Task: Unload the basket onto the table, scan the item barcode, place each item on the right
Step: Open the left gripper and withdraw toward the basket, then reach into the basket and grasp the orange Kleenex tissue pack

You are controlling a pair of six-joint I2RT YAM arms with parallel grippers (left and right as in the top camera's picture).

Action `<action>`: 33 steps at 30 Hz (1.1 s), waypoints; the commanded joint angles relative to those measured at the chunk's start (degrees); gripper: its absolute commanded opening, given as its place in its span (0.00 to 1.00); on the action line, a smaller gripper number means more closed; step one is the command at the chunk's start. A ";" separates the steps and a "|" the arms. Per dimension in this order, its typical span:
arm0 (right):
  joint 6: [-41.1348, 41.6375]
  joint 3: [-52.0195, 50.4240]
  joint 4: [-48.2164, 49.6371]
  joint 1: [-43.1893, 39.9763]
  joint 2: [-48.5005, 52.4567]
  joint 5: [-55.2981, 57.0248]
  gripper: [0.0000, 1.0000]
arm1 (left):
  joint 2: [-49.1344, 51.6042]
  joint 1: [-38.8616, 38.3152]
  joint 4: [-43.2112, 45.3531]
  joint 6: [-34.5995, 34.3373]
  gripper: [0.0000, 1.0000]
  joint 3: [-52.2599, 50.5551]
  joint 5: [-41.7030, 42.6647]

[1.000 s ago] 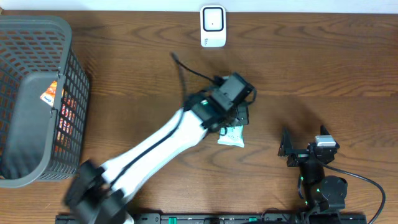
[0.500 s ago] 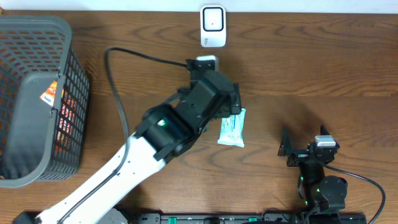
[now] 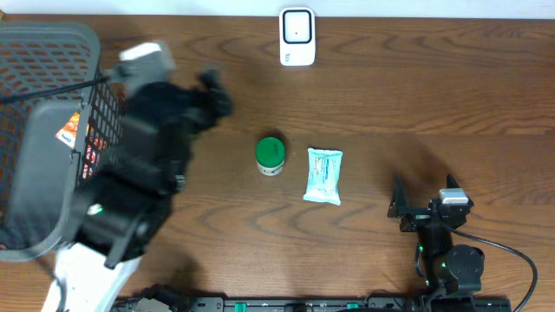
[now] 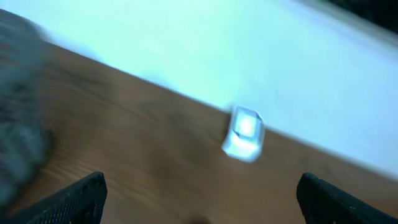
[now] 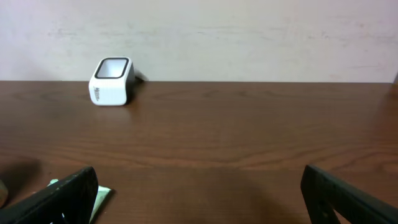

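Teal-printed packet point(image 3: 323, 176) (lettering too small)

You've got a grey mesh basket point(image 3: 52, 30) at the surface's point(image 3: 434, 104) left edge, an orange-and-white packet point(image 3: 71, 128) inside; a white wall point(image 5: 249, 37) borders the far edge.

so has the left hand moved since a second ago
Yes. The left hand swung left, off the packet toward the basket, and is now well left of the white scanner.
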 commanded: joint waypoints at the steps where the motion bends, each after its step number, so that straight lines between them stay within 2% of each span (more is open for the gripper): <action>1: 0.57 -0.09 -0.13 0.26 -0.17 0.31 0.99 | -3.72 6.54 0.02 2.10 0.98 0.63 -1.38; 11: 0.57 -0.09 -0.13 0.26 -0.17 0.31 0.99 | -5.70 20.39 3.82 6.73 0.98 0.66 -1.44; 27: 0.57 -0.09 -0.13 0.26 -0.17 0.28 0.99 | -0.57 44.06 6.08 6.73 0.98 0.66 -1.11; 33: 0.57 -0.09 -0.13 0.26 -0.17 0.31 0.99 | 6.14 50.88 6.05 6.58 0.98 0.66 7.30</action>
